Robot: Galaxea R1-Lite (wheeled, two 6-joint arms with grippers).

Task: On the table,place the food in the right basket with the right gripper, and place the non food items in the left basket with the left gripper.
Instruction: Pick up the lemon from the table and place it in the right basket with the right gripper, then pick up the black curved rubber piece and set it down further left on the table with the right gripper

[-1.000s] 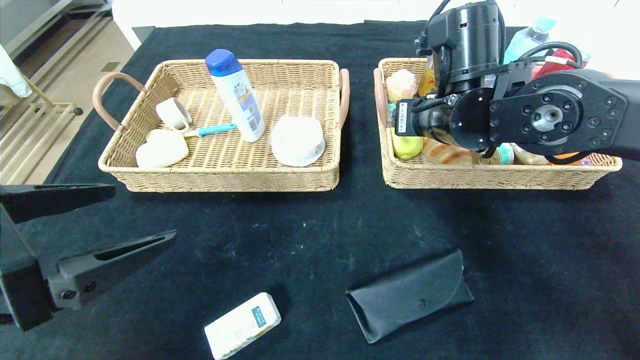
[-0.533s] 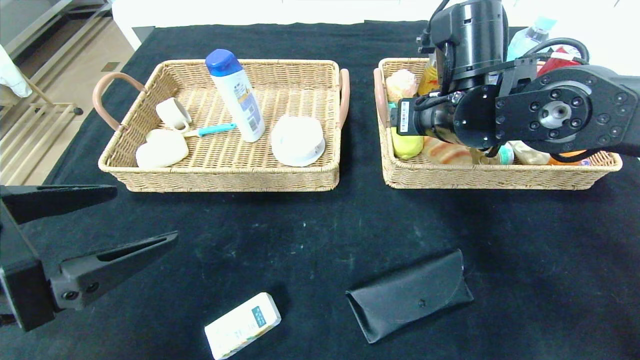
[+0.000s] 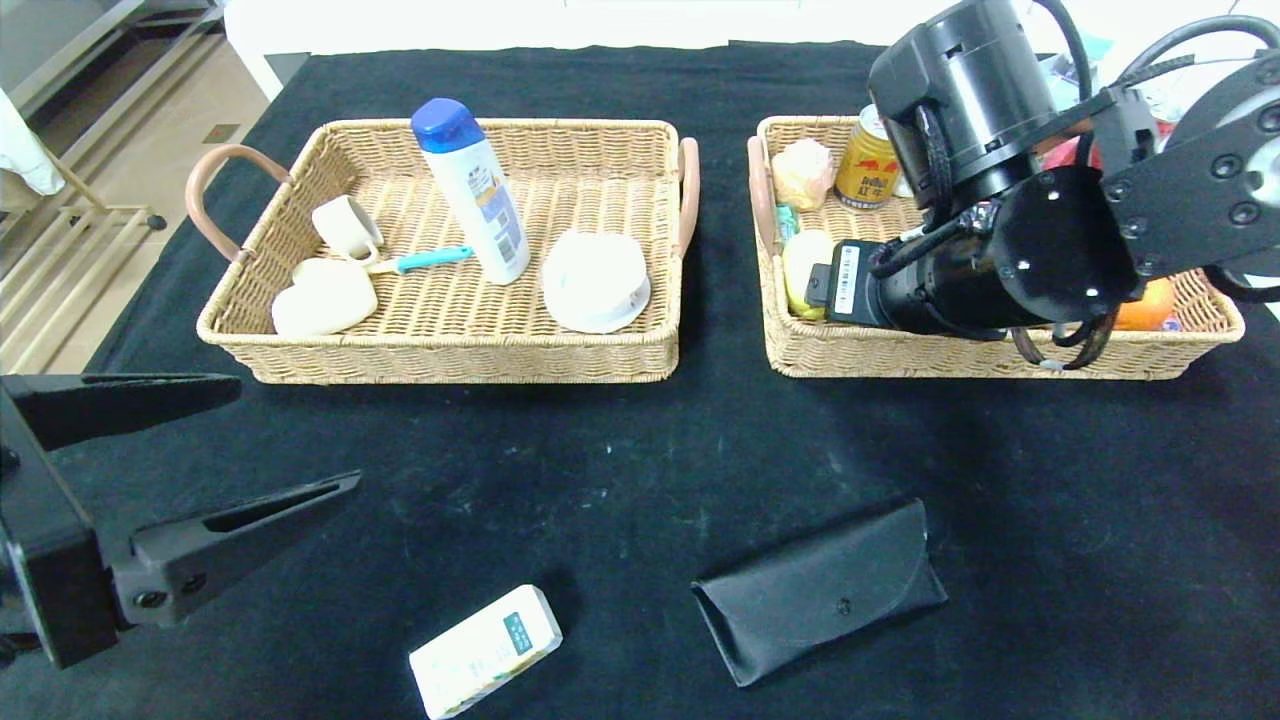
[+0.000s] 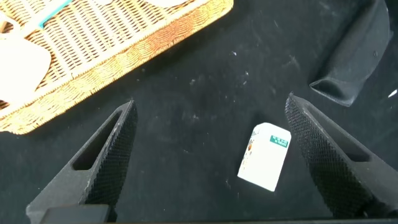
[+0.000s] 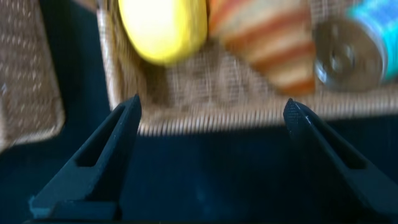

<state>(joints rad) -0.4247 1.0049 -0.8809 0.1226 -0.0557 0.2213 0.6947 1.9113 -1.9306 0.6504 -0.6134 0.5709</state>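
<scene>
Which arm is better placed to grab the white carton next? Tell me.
Left by position: the open left claw hovers just above the carton, while the empty right claw is off by the right basket. But the carton is food, the right claw's job.

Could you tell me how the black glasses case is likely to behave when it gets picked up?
The glasses case looks like soft leather, so it may flex. Lying flat on the table, it should not roll, but may prove awkward to pinch.

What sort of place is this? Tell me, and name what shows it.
Probably a robot test bench, not a home: a black cloth-covered table holds two matching wicker baskets, the left basket and right basket, with sorted odds and ends, and a metal rack stands beside it.
</scene>
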